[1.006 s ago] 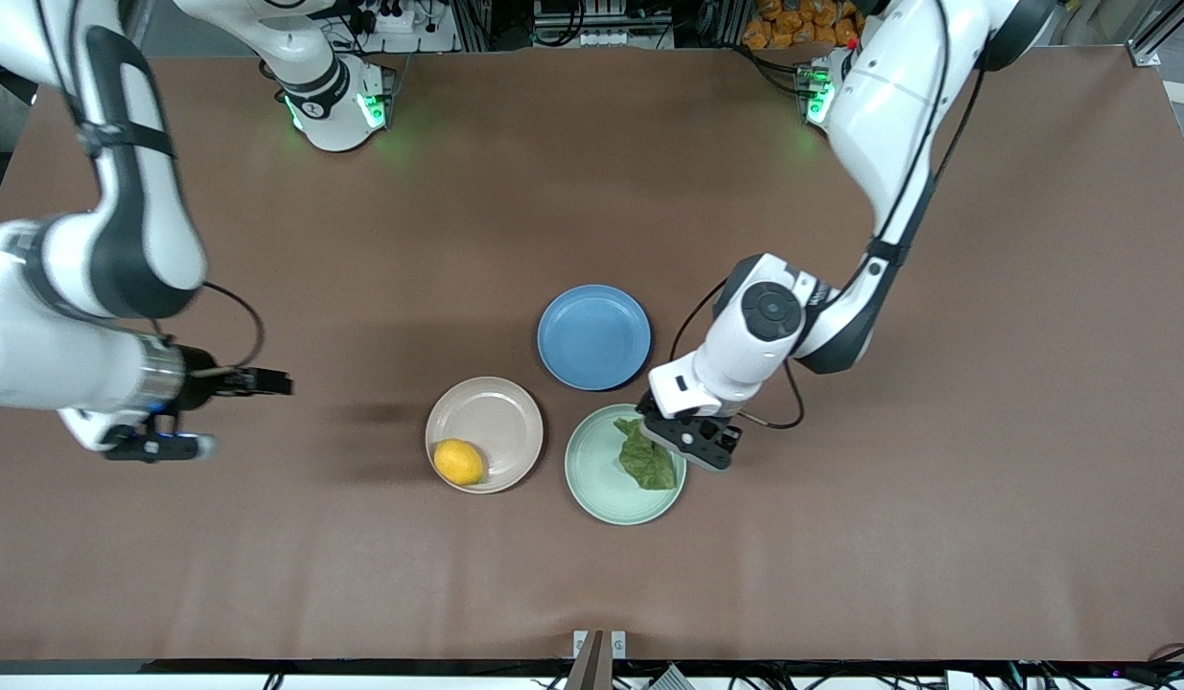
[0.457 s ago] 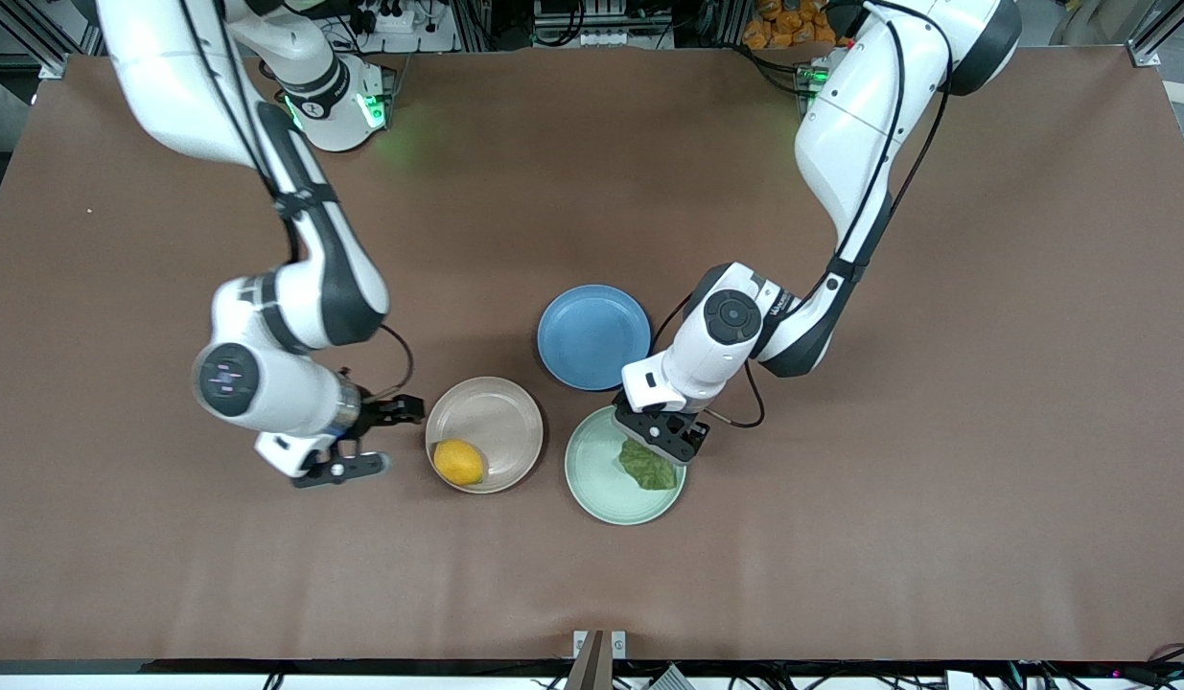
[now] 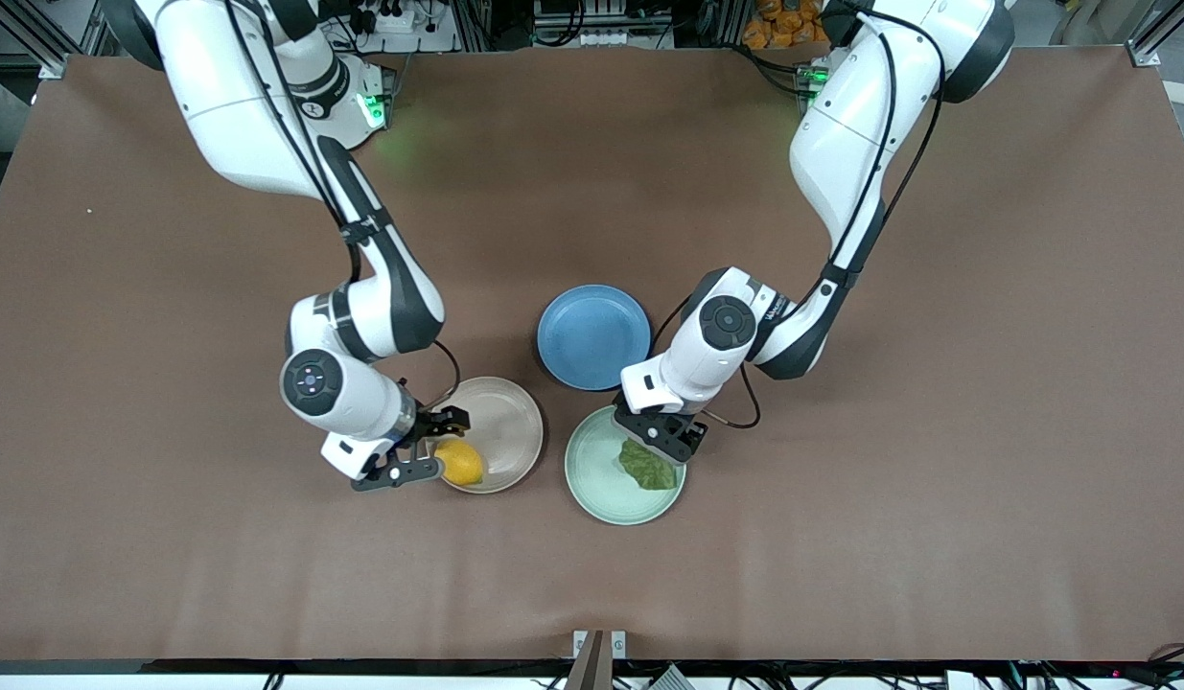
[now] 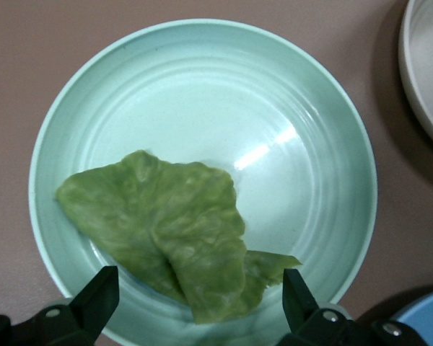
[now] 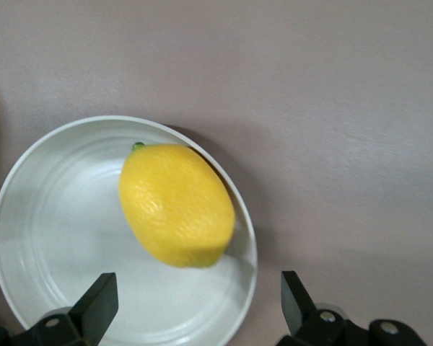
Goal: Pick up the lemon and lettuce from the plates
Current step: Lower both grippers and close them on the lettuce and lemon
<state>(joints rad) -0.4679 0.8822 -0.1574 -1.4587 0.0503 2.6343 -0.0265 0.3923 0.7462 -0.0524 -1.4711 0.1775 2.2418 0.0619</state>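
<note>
While both jaws gape, the right end effector (image 3: 427, 448) flanks the lemon (image 3: 458, 462) on the beige plate (image 3: 500, 422), and the left end effector (image 3: 661, 436) hangs over the lettuce (image 3: 647, 465) on the mint plate (image 3: 606, 489) (neither grasped): centre each, descend straight, then close gently.

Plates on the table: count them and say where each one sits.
3. The blue plate lies farthest from the front camera. The beige plate, holding the lemon, is toward the right arm's end. The mint plate, holding the lettuce, is beside it. None seem hidden.
</note>
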